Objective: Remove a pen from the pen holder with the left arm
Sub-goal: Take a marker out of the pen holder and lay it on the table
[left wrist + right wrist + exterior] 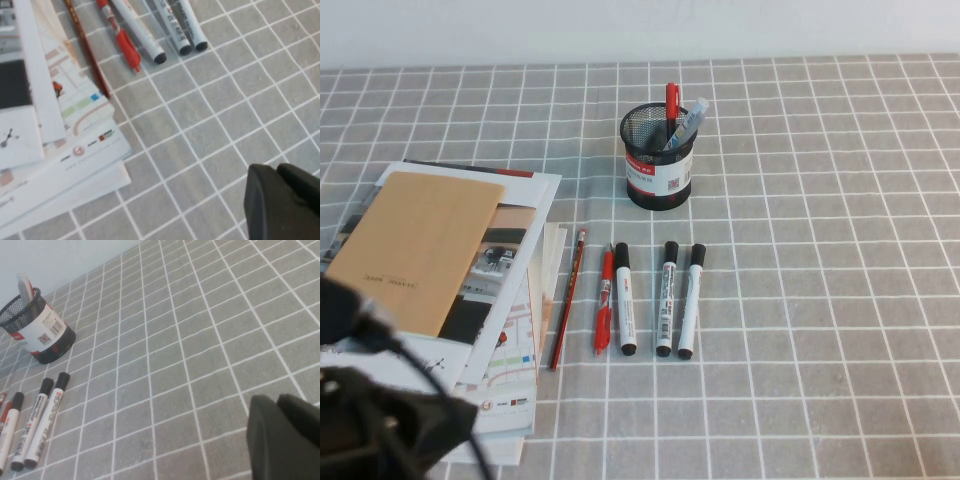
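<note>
1. Toward the back of the table [840, 300], the black mesh pen holder [658, 160] is standing upright, well apart from both grippers. A red pen [672, 102] and a clear greyish pen [688, 122] are sticking up out of it, so nothing's been pulled yet.
2. On the robot's side of the pen holder, a row of stuff is lying flat on the checked cloth. From the left it's a pencil [567, 300], a loose red pen [605, 300] and three white markers [667, 298] with black caps.
3. Left of the pen holder and nearer the robot, a paper stack [510, 330] is sitting with a tan notebook [420, 250] on top. The pencil is lying just beside its edge.
4. Way nearer the robot than the pen holder and off to its left, the left gripper [276, 172] is hanging over bare cloth by the stack's near corner. Its jaws are pressed together, pinching nothing.
5. The right gripper [277, 401] is hovering well apart from the pen holder, off to its right and robot side. Its jaws are looking pressed together too, with nothing between them.
</note>
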Available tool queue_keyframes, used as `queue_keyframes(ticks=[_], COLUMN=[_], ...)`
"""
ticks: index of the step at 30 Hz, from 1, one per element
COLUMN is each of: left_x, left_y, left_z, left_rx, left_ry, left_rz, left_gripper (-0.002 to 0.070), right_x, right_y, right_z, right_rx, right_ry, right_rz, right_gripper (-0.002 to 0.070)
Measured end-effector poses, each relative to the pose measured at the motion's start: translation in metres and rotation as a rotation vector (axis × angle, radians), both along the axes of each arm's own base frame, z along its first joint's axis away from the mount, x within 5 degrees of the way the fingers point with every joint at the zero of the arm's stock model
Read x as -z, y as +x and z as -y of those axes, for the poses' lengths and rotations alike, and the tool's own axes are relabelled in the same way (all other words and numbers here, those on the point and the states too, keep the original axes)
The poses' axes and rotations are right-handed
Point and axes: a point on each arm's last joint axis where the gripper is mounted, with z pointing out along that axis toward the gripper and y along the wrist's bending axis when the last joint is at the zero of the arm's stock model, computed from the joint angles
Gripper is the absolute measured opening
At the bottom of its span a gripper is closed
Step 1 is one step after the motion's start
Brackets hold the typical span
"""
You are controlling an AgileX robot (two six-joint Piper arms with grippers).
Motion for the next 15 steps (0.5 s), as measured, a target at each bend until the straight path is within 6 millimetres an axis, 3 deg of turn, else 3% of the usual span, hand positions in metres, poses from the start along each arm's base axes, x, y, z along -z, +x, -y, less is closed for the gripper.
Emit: queue_keyframes(ticks=[9, 15], left_x=[-0.011, 0.006], left_y=[-0.032, -0.043], left_z=[-0.049, -0.071], left_rx=[-0.041, -0.056], left_ry=[-0.009, -0.070], left_rz=[0.115, 0.319], left_gripper=[0.0000, 0.0000], right_x=[0.000, 0.000], right_y=[0.000, 0.000], right_z=[0.000, 0.000], right_rx=[0.000, 0.002], right_ry=[0.000, 0.000], right_rz=[0.000, 0.000], right_gripper=[-0.0013, -0.0013])
